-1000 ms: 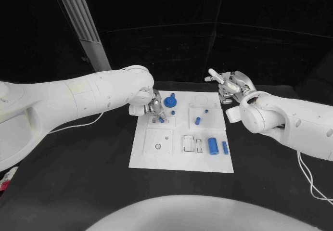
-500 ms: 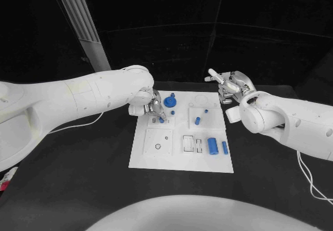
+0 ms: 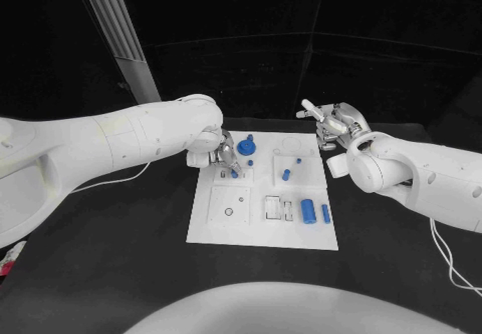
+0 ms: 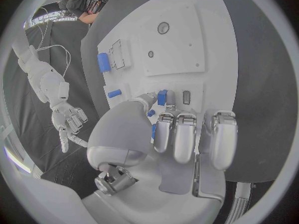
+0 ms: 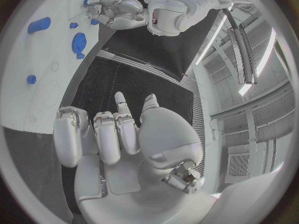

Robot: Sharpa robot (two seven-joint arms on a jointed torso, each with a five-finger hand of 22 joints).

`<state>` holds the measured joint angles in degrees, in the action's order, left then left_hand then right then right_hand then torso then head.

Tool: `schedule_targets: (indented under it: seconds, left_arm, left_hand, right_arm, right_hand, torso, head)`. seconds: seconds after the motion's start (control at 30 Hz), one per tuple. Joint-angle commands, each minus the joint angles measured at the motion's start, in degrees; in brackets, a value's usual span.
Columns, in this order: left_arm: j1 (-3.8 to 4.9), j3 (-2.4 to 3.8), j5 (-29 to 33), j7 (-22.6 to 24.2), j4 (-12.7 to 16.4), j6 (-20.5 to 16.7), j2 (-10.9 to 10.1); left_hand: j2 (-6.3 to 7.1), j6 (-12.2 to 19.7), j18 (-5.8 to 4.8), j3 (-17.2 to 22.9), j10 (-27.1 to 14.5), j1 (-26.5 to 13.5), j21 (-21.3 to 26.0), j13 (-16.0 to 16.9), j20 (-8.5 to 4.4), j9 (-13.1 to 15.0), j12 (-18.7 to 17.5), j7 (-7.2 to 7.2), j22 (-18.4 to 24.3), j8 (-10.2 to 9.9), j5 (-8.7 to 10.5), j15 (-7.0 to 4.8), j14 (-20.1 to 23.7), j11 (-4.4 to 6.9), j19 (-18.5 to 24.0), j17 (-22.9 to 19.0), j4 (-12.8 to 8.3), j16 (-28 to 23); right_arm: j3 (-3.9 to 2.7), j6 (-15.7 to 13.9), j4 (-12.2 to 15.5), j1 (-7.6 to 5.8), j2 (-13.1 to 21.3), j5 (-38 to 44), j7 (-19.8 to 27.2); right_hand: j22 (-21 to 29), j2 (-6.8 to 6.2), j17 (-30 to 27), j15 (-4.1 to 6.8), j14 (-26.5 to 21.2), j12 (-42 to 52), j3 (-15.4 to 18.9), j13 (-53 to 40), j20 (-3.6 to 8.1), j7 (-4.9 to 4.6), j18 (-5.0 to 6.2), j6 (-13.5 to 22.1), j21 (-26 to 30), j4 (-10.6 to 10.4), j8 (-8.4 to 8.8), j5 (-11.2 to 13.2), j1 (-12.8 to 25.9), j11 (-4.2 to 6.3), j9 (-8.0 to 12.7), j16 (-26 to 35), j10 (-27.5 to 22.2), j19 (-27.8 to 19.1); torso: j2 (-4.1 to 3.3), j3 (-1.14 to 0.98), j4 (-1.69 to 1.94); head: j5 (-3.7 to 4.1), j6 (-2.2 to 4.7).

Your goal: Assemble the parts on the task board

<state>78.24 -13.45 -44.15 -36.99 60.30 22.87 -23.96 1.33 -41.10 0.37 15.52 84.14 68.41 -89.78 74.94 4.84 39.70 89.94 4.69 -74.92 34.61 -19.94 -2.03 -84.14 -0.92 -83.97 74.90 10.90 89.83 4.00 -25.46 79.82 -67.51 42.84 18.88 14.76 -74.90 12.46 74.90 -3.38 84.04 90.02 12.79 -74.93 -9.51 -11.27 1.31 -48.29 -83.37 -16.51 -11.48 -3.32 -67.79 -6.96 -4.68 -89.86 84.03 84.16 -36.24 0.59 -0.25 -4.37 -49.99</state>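
Board (image 3: 263,229), white, lies mid-tabletop (image 3: 120,264). Left robot hand (image 3: 223,152) is at its 11 o'clock corner, fingertips pinching a small blue peg (image 4: 162,97) (seat it square, press straight down). Right robot hand (image 3: 333,125) hovers at 1 o'clock, fingers apart, holding nothing.

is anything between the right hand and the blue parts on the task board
Nothing visible does. The right hand hovers empty off the far right corner of the task board; bare white board lies between it and the nearest blue peg. The left hand works at the board's far left side, not in that path.
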Motion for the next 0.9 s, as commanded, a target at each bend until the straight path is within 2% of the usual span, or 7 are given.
schedule_targets:
  seconds: [0.03, 0.23, 0.4, 0.5, 0.57, 0.63, 0.9]
  left_arm:
    - [0.01, -0.02, -0.1, -0.6, 0.0, 0.7, 0.0]
    - [0.00, -0.02, -0.1, -0.7, 0.0, 0.5, 0.0]
    - [-0.01, -0.02, -0.1, -0.7, 0.0, 0.4, 0.0]
    - [-0.02, -0.02, -0.2, -0.4, 0.0, 0.3, 0.0]
    - [-0.03, -0.02, -0.4, 0.1, 0.0, 0.1, 0.0]
    - [-0.03, -0.02, -0.7, 0.4, 0.0, -0.1, 0.0]
    - [-0.03, -0.02, -1.2, 1.8, 0.0, -1.5, -0.3]
  left_hand:
    - [0.12, -0.2, -0.37, -0.3, 5.9, -0.2, -0.2, 15.1, -0.02, 0.0, 0.1, 0.18, -15.1, -0.4, 0.30, 0.10, -5.9, -0.27, -6.0, 15.1, 0.0, 0.2]
    - [0.08, -0.3, -0.37, -0.6, 5.9, -0.2, -0.2, 15.1, -0.02, -0.1, 0.1, 0.16, -15.1, -0.5, 0.51, 0.10, -5.9, -0.26, -6.0, 15.1, 0.1, 0.2]
    - [-1.46, -0.5, -0.37, 0.8, 5.9, 3.0, -0.2, 15.1, -0.10, 0.0, 0.1, -0.24, -15.1, -0.7, -0.78, -0.17, -5.9, 0.10, -6.0, 15.1, -1.7, 0.2]
    - [-1.94, -0.5, -0.37, 2.6, 5.9, 5.2, -0.2, 15.1, -0.18, 0.2, 0.1, -0.33, -15.1, -0.7, -4.84, -0.30, -5.9, 0.22, -6.0, 15.1, -3.7, 0.2]
    - [-1.78, -0.6, -0.37, 4.6, 5.9, 6.6, -0.2, 15.1, -0.17, 0.6, 0.1, 0.06, -15.1, -0.5, -8.59, -0.11, -5.9, -0.09, -6.0, 15.1, -5.7, 0.2]
    - [-1.49, -0.6, -0.37, 5.5, 5.9, 6.5, -0.2, 15.1, -0.09, 0.8, 0.1, 0.36, -15.1, -0.3, -9.68, 0.19, -5.9, -0.36, -6.0, 15.1, -6.4, 0.2]
    - [-1.09, -0.8, -0.37, 5.8, 5.9, 5.8, -0.2, 15.1, 0.08, 1.2, 0.1, 0.41, -15.1, -0.1, -8.92, 0.43, -5.9, -0.48, -6.0, 15.1, -6.7, 0.2]
  right_arm:
    - [-0.03, -0.1, 0.0, -0.10, 0.0, 0.1, 0.3]
    - [-0.03, -0.1, 0.0, -0.10, -0.1, 0.1, 0.3]
    - [-0.03, -0.1, 0.0, -0.10, -0.1, 0.1, 0.3]
    - [-0.03, -0.1, 0.0, -0.10, -0.1, 0.1, 0.3]
    - [-0.03, -0.1, 0.0, -0.10, -0.1, 0.1, 0.3]
    - [-0.03, -0.1, 0.0, -0.10, -0.1, 0.1, 0.3]
    - [-0.03, -0.2, -0.1, -0.10, 0.0, 0.1, 0.3]
  right_hand:
    - [-11.8, 0.28, 15.1, 0.05, 6.0, 0.0, 0.3, -15.1, 0.01, 0.19, 0.63, 0.1, 0.3, -0.1, -0.16, 0.0, -0.4, 0.08, 0.0, -0.1, 6.0, 1.1]
    - [-11.8, 0.31, 15.1, 0.06, 6.0, 0.0, 0.3, -15.1, 0.01, 0.20, 0.62, 0.1, 0.3, -0.1, -0.19, 0.0, -0.4, 0.08, 0.0, -0.1, 6.0, 1.1]
    - [-11.8, 0.31, 15.1, 0.06, 6.0, 0.0, 0.3, -15.1, 0.01, 0.20, 0.62, 0.1, 0.3, -0.1, -0.19, 0.0, -0.4, 0.08, 0.0, -0.1, 6.0, 1.1]
    - [-11.8, 0.31, 15.1, 0.06, 6.0, 0.0, 0.3, -15.1, 0.01, 0.20, 0.62, 0.1, 0.3, -0.1, -0.19, 0.0, -0.4, 0.08, 0.0, -0.1, 6.0, 1.1]
    - [-11.8, 0.31, 15.1, 0.06, 6.0, 0.0, 0.3, -15.1, 0.01, 0.20, 0.62, 0.1, 0.3, -0.1, -0.19, 0.0, -0.4, 0.08, 0.0, -0.1, 6.0, 1.1]
    - [-11.8, 0.32, 15.1, 0.06, 6.0, 0.0, 0.4, -15.1, 0.01, 0.20, 0.62, 0.1, 0.3, -0.1, -0.21, 0.0, -0.4, 0.08, 0.0, -0.1, 6.0, 1.1]
    - [-11.8, 0.34, 15.1, 0.06, 6.0, 0.0, 0.4, -15.1, 0.02, 0.20, 0.63, 0.1, 0.3, -0.1, -0.22, 0.0, -0.4, 0.09, 0.0, -0.1, 6.0, 1.1]
  torso:
    - [0.02, 0.01, 0.01]
    - [0.02, 0.01, 0.00]
    - [0.01, 0.01, 0.01]
    - [-0.01, 0.01, 0.00]
    - [-0.01, 0.02, 0.01]
    - [-0.01, 0.02, -0.01]
    - [0.01, 0.00, 0.04]
  head:
    - [-0.04, -0.01]
    - [-0.08, -0.01]
    - [-0.03, -0.01]
    - [-0.03, -0.01]
    - [-0.02, -0.01]
    - [-0.04, -0.01]
    - [0.06, -0.01]
